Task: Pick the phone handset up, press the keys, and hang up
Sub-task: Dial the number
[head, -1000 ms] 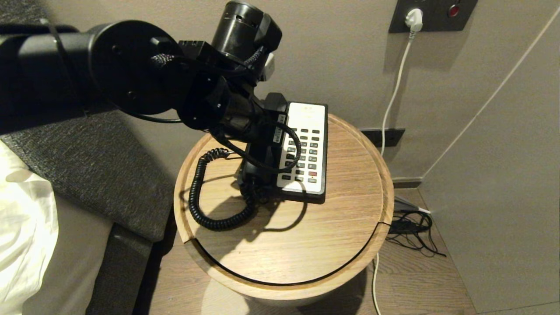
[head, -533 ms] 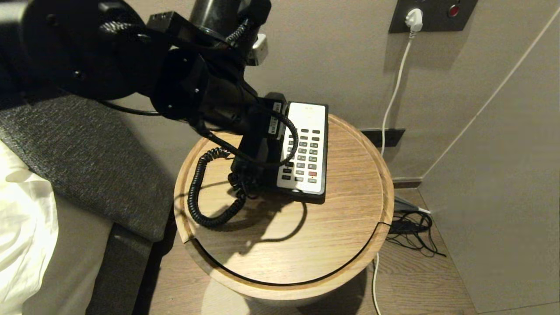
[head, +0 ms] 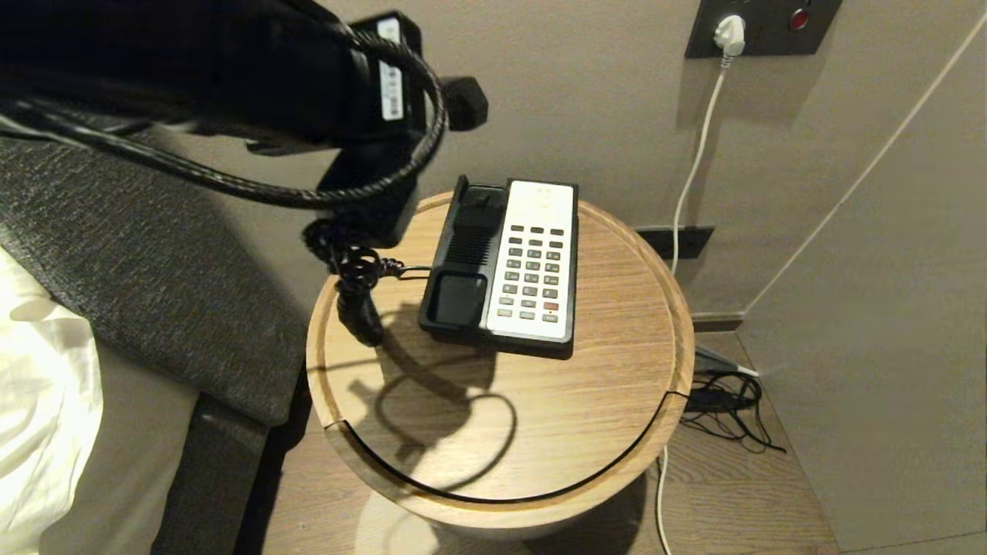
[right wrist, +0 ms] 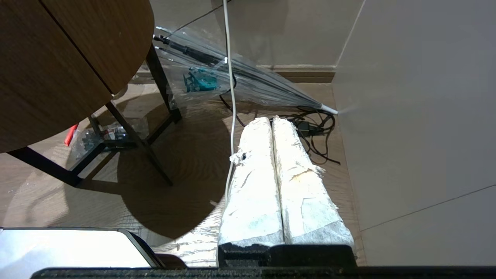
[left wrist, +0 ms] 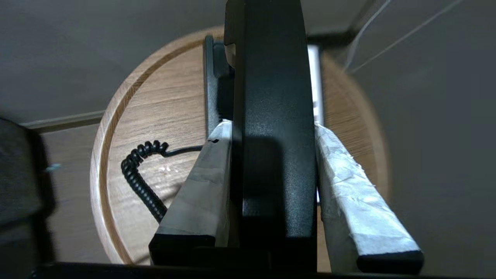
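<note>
Up close in the left wrist view, the left gripper (left wrist: 271, 155) is clamped on the handset (left wrist: 271, 116): its two taped fingers (left wrist: 348, 182) press against the handset's two long sides, and the black body runs straight out between them. From the head camera the left arm fills the upper left, holding the handset (head: 370, 193) in the air above the table's left edge, clear of the base (head: 505, 262). The coiled cord (head: 351, 270) hangs from the handset's lower end to the table (head: 617, 385) and runs on to the base's left side. The base sits on the round wooden table toward its far side, its cradle (head: 463, 262) on the left empty, the white keypad (head: 536, 262) on the right. Beyond it, a white cable (head: 698, 154) drops down the wall from a plug (head: 729, 32).

Low beside the table, well apart from the phone, the right gripper (right wrist: 273, 128) points at the floor with its taped fingers (right wrist: 255, 178) pressed together, holding nothing. Past it lie tangled black cables (right wrist: 314, 131) and a clear umbrella (right wrist: 240, 73).
</note>
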